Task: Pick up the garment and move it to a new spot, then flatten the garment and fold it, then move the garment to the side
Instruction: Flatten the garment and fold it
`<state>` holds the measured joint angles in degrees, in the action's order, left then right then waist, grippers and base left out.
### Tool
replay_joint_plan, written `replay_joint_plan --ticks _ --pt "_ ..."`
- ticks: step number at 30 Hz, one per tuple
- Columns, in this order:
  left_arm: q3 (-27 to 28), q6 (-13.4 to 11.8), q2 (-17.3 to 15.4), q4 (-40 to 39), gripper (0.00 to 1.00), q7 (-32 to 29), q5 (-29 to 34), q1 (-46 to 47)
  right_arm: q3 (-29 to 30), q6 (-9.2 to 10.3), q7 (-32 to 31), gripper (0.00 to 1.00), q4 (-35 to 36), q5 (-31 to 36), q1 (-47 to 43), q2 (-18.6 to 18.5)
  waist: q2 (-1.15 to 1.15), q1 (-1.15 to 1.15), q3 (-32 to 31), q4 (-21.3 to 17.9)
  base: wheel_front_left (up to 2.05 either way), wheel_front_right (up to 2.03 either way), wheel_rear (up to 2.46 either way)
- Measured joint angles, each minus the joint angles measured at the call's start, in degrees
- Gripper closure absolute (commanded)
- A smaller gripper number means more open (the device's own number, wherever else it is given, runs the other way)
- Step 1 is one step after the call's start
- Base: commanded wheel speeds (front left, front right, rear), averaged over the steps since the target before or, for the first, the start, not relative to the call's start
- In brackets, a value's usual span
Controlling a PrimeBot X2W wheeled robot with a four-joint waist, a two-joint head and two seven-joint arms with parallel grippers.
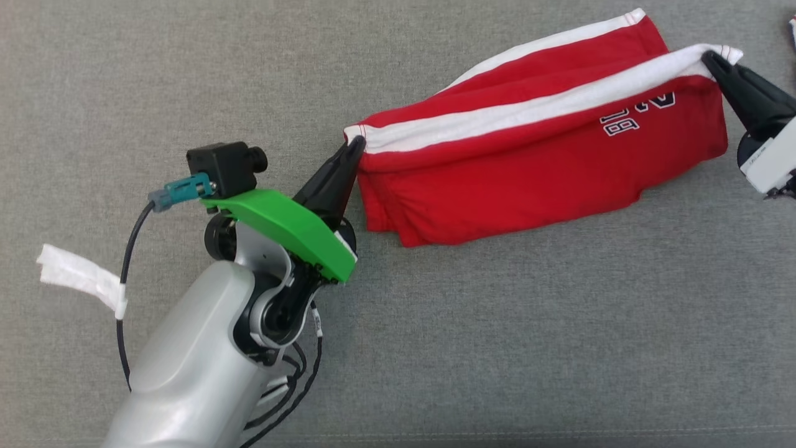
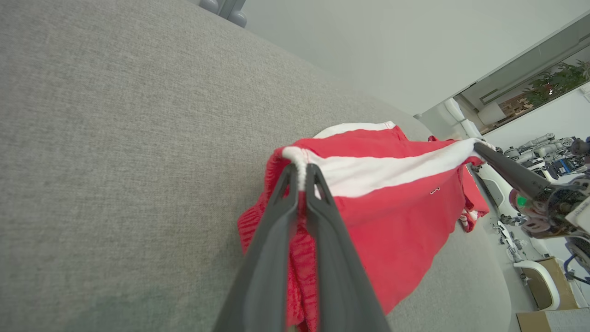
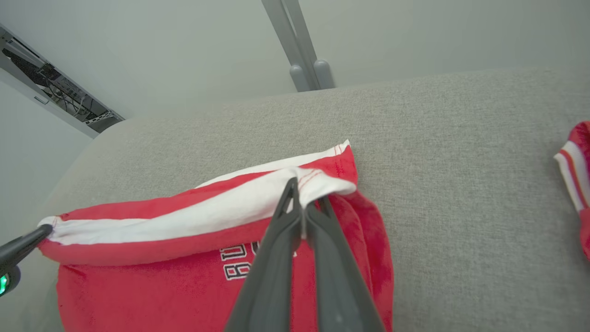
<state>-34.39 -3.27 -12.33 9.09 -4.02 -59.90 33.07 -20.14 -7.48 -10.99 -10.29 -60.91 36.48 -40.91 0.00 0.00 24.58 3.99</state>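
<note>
The garment (image 1: 535, 168) is red with a white stripe and dark lettering, stretched out across the grey cloth surface. My left gripper (image 1: 356, 145) is shut on its left corner, at the white edge. At the far right my right gripper (image 1: 712, 60) is shut on the opposite white corner. The white stripe runs taut between the two, and the red cloth below it sags in folds onto the surface. From the left wrist, the left gripper (image 2: 302, 171) pinches the white hem of the garment (image 2: 392, 207). From the right wrist, the right gripper (image 3: 302, 203) clamps the white corner of the garment (image 3: 161, 276).
A grey fabric surface (image 1: 186, 74) spreads all around. A white tape tag (image 1: 78, 277) hangs on the left arm's cable. Another red and white cloth (image 3: 576, 170) lies at the right edge. A grey frame (image 3: 302, 46) stands behind the surface.
</note>
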Motion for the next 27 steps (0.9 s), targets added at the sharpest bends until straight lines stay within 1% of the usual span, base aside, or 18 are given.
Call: replay_joint_plan --ticks 3,4,5,6,7,8,11,14,16,18,20,22,24,27 --pt "-0.15 -0.01 0.96 3.21 1.00 0.67 1.20 2.89 -1.79 0.00 -0.62 0.99 -3.28 0.14 4.02 0.36 0.00 0.00 1.94 0.81 0.00 0.00 0.00" --pt "-0.25 -0.01 1.22 4.27 1.00 1.11 1.76 3.64 -2.37 0.00 -0.62 0.96 -4.39 0.14 5.15 0.59 0.00 0.00 2.55 1.10 0.00 0.00 0.00" --pt "-0.34 0.04 1.51 5.21 0.93 1.30 2.16 4.26 -2.94 0.00 -0.60 0.89 -5.54 0.14 6.21 0.81 0.00 0.00 3.12 1.40 0.00 0.00 0.00" --pt "-0.38 0.29 1.81 5.95 0.75 1.67 2.30 4.67 -3.42 0.00 -0.54 0.70 -6.36 0.14 6.97 0.94 0.00 0.00 3.54 1.64 0.00 0.00 0.00" --pt "-0.54 0.32 2.08 6.84 0.56 2.12 2.74 5.21 -3.90 0.00 -0.37 0.00 -7.36 0.13 7.79 1.09 0.00 0.00 3.99 1.92 0.00 0.00 0.00" --pt "-0.63 0.51 2.23 7.67 0.01 2.47 3.03 5.68 -4.34 0.00 0.18 0.00 -8.38 0.10 8.51 1.23 0.00 0.00 4.38 2.22 0.00 0.00 0.00" --pt "-0.55 1.01 2.59 9.47 0.00 3.89 3.34 6.38 -5.41 0.00 2.33 0.00 -10.00 -0.24 9.77 1.65 0.00 0.00 5.04 2.91 0.00 0.00 0.00" --pt "-0.92 1.41 2.52 10.36 0.00 5.70 4.66 6.38 -6.83 0.00 5.64 0.00 -10.18 -0.56 9.87 1.70 0.00 0.00 4.79 3.11 0.00 0.00 0.00" --pt "-1.41 1.71 1.79 10.21 0.00 8.14 6.93 6.28 -7.88 0.00 8.64 0.00 -9.81 -0.76 9.46 1.31 0.00 0.00 4.20 3.03 0.00 0.00 0.00" --pt "-1.70 1.52 0.71 9.68 0.00 11.14 8.93 5.58 -8.73 0.00 11.79 0.00 -9.20 -0.85 8.27 1.12 0.00 0.00 3.42 2.83 0.00 0.00 0.00" --pt "-2.22 0.58 -0.47 9.01 0.00 14.77 11.92 3.74 -9.95 0.00 15.03 0.00 -8.43 -0.82 6.46 0.97 0.00 0.00 2.39 2.50 0.00 0.00 0.00" --pt "-2.36 -1.05 -1.26 8.03 0.00 17.24 14.74 0.86 -11.23 0.00 18.86 0.00 -7.97 -0.47 4.10 0.94 0.00 0.00 0.99 2.05 0.00 0.00 0.00" --pt "-2.29 -2.43 -1.81 6.98 0.00 18.30 17.50 -1.83 -12.23 0.00 21.91 0.00 -7.93 -0.22 2.07 0.96 0.00 0.00 -0.42 1.65 0.00 0.00 0.00" --pt "-0.81 -4.08 -1.80 4.89 0.00 18.80 20.27 -6.32 -13.13 0.00 24.48 0.00 -8.20 0.48 -1.09 1.53 0.00 0.00 -2.80 1.10 0.00 0.00 0.00"
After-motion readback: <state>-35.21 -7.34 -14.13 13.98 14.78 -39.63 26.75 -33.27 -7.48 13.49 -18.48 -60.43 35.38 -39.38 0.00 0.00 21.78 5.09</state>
